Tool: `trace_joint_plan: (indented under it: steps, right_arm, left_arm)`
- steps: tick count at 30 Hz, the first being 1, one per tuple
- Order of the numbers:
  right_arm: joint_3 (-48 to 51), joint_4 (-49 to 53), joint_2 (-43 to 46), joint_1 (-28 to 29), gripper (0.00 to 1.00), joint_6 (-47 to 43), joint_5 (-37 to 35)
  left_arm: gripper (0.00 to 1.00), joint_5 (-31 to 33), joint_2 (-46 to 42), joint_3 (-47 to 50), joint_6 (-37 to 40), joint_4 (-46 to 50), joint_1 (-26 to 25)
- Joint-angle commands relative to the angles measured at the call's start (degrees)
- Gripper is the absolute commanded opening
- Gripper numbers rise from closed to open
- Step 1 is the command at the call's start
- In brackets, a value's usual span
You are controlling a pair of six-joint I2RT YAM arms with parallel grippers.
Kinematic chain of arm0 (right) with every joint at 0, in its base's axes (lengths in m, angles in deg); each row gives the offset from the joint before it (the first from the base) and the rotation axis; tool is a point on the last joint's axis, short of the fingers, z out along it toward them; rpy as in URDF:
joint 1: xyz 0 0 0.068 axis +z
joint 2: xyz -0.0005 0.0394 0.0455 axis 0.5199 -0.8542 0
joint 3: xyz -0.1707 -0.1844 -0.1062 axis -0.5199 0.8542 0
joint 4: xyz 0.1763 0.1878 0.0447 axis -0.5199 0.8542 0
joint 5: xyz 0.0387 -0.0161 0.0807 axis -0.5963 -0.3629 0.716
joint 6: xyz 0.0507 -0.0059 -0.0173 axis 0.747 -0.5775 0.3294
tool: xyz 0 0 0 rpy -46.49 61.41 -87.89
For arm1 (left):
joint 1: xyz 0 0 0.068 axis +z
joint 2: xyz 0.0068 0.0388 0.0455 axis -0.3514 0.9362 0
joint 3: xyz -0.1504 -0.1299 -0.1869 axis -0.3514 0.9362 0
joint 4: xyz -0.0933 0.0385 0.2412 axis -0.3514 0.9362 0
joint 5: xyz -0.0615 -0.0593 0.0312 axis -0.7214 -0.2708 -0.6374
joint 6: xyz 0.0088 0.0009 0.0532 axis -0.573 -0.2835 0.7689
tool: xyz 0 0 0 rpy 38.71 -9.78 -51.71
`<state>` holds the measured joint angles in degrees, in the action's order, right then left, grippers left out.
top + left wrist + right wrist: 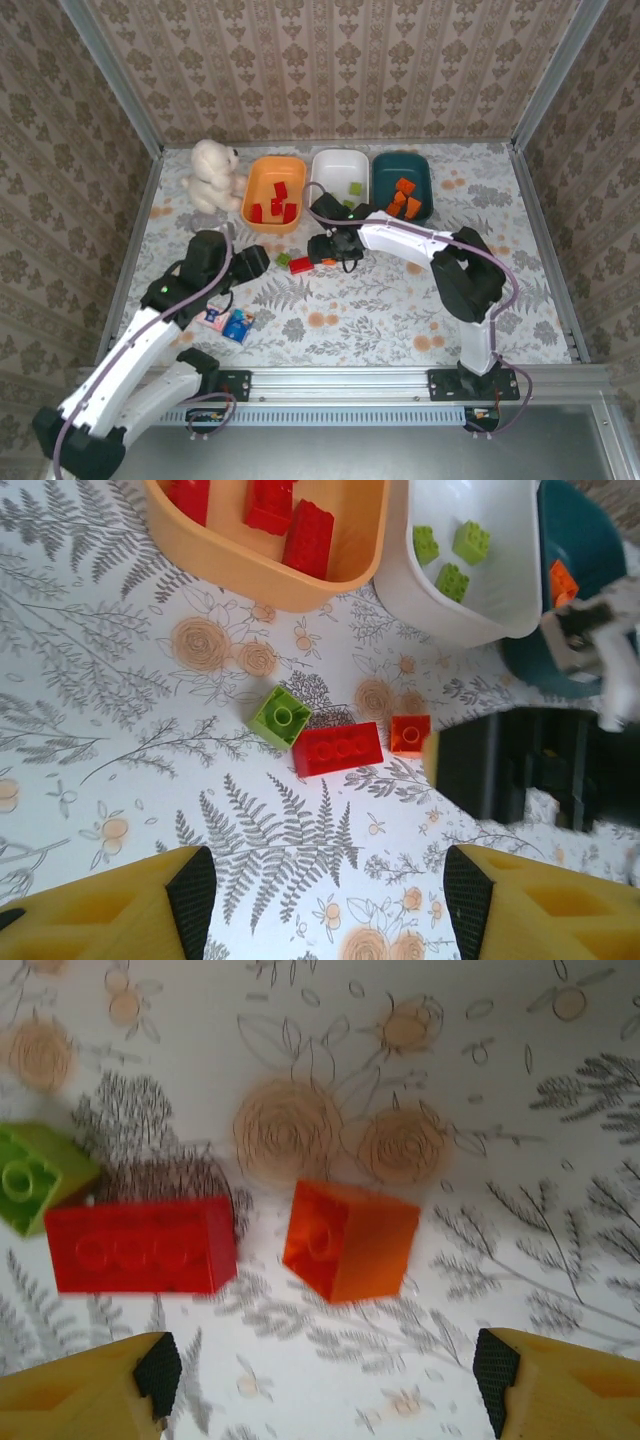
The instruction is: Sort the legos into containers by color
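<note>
From above, the right gripper (pixel 335 250) hangs over three loose legos (pixel 301 265) on the worktop (pixel 400 320), in front of the white tray (pixel 335 170). In the left wrist view, the left gripper (pixel 328 900) is spread and holds nothing. In the right wrist view, the right gripper is spread above the orange lego (pixel 350 1240). The red lego (pixel 140 1245) lies close by, so a finger might bump it.

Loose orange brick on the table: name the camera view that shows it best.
Right wrist view: the orange brick sits large and central, clear of the red brick. The left wrist view shows the orange brick smaller, just right of the red one. The top view gives a tiny orange speck.
</note>
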<state>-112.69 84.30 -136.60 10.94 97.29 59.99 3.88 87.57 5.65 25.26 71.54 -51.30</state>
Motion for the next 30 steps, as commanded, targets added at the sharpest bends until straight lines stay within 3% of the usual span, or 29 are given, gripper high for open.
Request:
trace_joint_plan:
  steps: [1, 16, 23, 30]
  right_arm:
    - [-4.44, 2.84, -4.13, 0.0, 0.77, 2.21, -3.07]
    - [-7.29, 3.96, -11.44, -0.07, 0.64, 3.98, -4.81]
    - [-9.87, 6.28, -13.86, 0.01, 0.5, 3.9, -5.96]
    - [-7.98, 6.05, -8.26, -0.03, 0.32, 3.5, -7.93]
  left_arm:
    - [0.65, 2.74, -4.04, 1.17, -2.81, 4.78, -0.13]
    - [0.65, 2.74, -4.15, -0.61, -2.47, 5.95, -0.22]
    - [0.65, 2.14, -2.72, -0.79, -2.47, 4.73, -0.22]
    - [0.65, 2.09, -2.17, -0.53, -2.64, 4.13, -0.31]
